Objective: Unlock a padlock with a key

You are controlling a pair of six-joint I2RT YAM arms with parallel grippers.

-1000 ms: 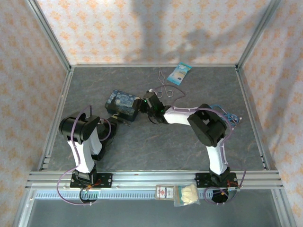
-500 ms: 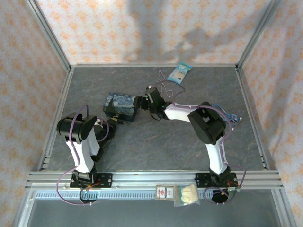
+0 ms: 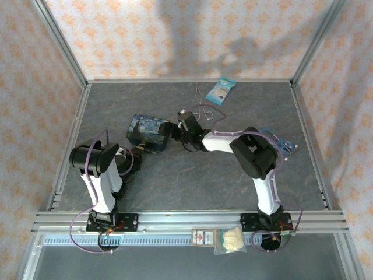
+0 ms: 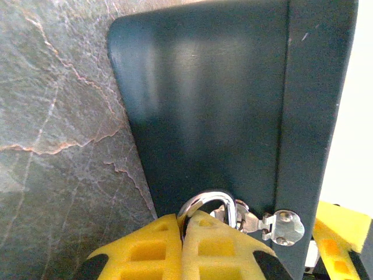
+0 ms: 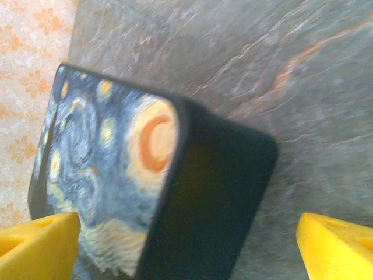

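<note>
The top view looks down from above and behind over the whole grey stone-patterned counter (image 3: 192, 175), while both wrist views sit close on its blue painted tin (image 3: 148, 129).

A blue painted tin (image 3: 147, 129) sits on the grey worktop (image 3: 192, 175). The left hand (image 3: 141, 151) is at its near side. The right hand (image 3: 175, 129) is at its right side. Thin wire tongs (image 3: 203, 111) and a blue packet (image 3: 221, 91) lie further back.

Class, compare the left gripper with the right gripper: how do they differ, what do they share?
The left gripper is shut, pinching the padlock below its shackle; the right gripper is wide open. The left sits at the clasp of the blue tin; the right faces a corner of that tin. Both have yellow fingers.
</note>
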